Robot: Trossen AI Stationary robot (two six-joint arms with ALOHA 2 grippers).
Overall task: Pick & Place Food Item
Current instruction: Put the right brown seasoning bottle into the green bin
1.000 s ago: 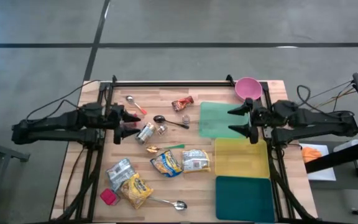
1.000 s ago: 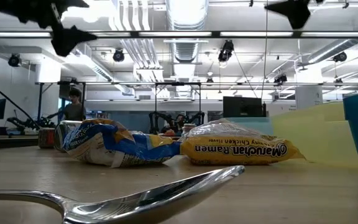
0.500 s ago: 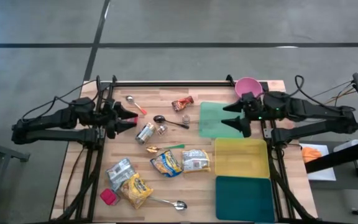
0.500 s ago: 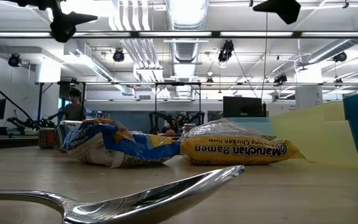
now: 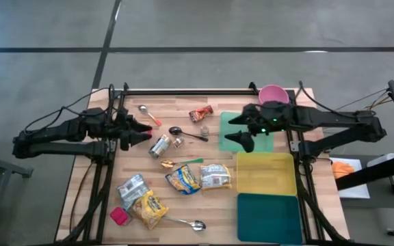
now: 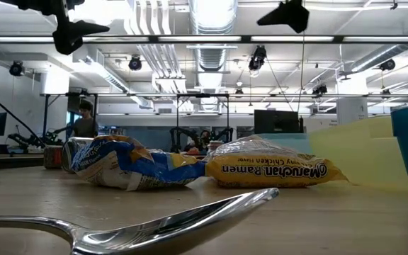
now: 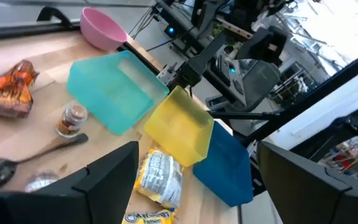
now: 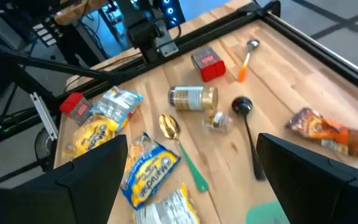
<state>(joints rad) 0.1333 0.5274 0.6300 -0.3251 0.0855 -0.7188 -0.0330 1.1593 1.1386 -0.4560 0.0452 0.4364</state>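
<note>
Reaching over the green tray (image 5: 234,140) at frame centre, the right gripper (image 5: 237,128) hangs spread and empty; next it must descend on a food packet. Left gripper (image 5: 141,132) waits, spread.

Right gripper (image 5: 230,130) moved a little farther left over the green tray (image 5: 234,140), jaws wide apart as before. Its arm swung from level to angled down toward the middle of the table. Left gripper (image 5: 142,131) rose slightly and sat higher in the low view.
</note>
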